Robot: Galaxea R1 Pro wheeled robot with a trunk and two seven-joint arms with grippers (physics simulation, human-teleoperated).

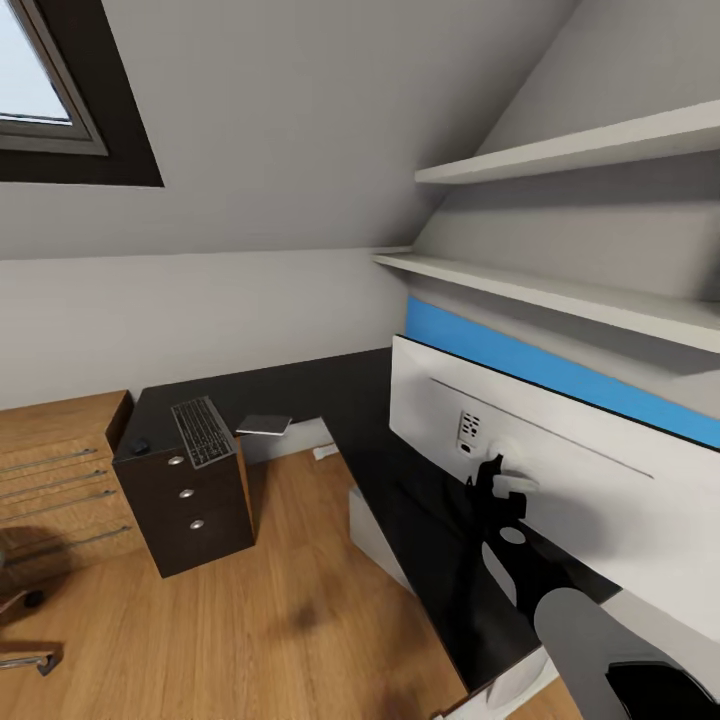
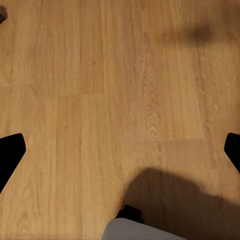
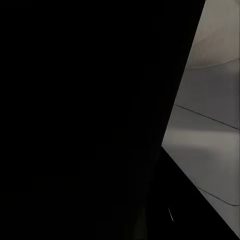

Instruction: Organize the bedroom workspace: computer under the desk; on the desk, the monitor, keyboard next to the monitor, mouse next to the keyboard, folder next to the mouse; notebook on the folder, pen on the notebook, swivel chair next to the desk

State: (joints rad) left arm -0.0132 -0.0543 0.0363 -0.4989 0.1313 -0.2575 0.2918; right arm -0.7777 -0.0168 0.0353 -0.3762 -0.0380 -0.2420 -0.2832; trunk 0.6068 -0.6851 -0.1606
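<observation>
The right tool (image 1: 500,478) sits against the white back of the monitor (image 1: 560,470), at its stem mount; whether it is gripping I cannot tell. The monitor stands on the table (image 1: 400,480), turned backward. It looks broad, rigid, top-heavy and fragile, so hold the stem, not the panel.

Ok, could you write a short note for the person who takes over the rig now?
Left end effector: open, empty, above the wood floor.
Right end effector: at the white back of the monitor; its grip is unclear.
Monitor is over the desk; its base is hidden.
Keyboard lies on the black desk, above the drawers.
A flat grey item, maybe the notebook, lies beside it.
Left: keyboard next to the monitor, then the rest.
</observation>
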